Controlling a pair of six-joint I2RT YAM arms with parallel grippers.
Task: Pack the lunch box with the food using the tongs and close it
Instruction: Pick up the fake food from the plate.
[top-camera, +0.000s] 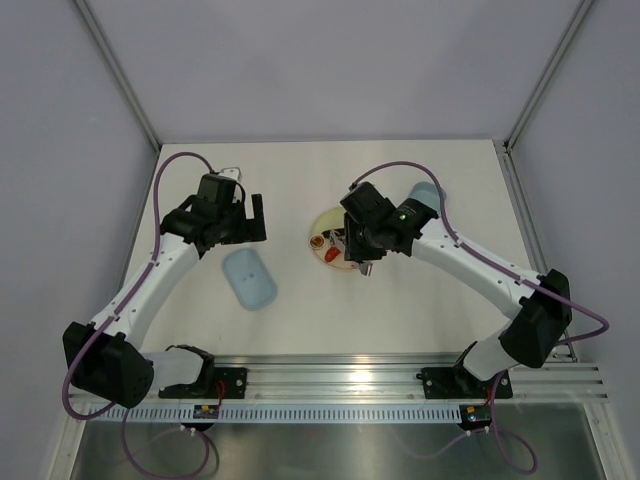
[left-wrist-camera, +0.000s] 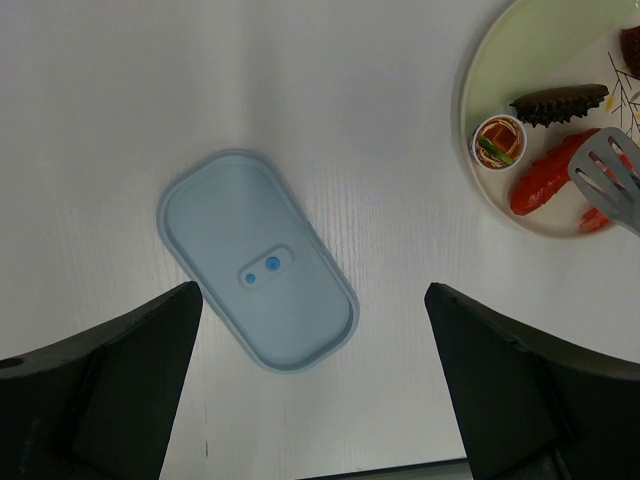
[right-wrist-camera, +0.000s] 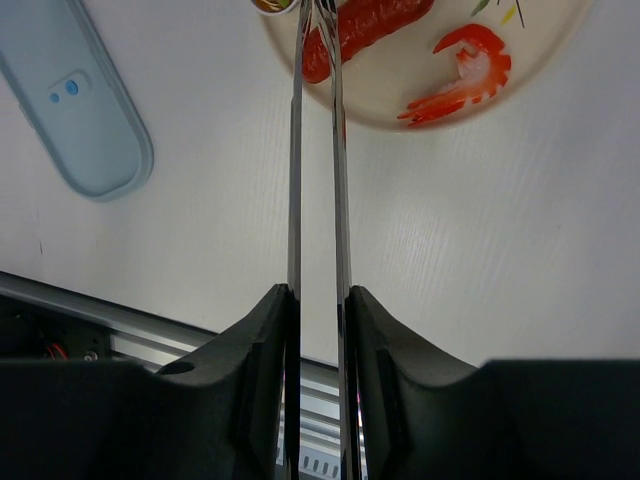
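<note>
My right gripper (right-wrist-camera: 318, 300) is shut on the silver tongs (right-wrist-camera: 294, 180), squeezing both arms close together. The slotted tong tip (left-wrist-camera: 608, 180) lies over the end of a red sausage (left-wrist-camera: 548, 172) on the pale-yellow plate (left-wrist-camera: 540, 50); whether the sausage is pinched does not show. A red shrimp (right-wrist-camera: 470, 65), a dark brown piece (left-wrist-camera: 560, 103) and a small round piece (left-wrist-camera: 498, 142) also lie on the plate. The blue lid (left-wrist-camera: 258, 262) lies flat below my open, empty left gripper (left-wrist-camera: 312, 290). The lunch box tub (top-camera: 428, 192) peeks out behind the right arm.
The metal rail (top-camera: 340, 380) with both arm bases runs along the near edge. Grey walls close in the table on three sides.
</note>
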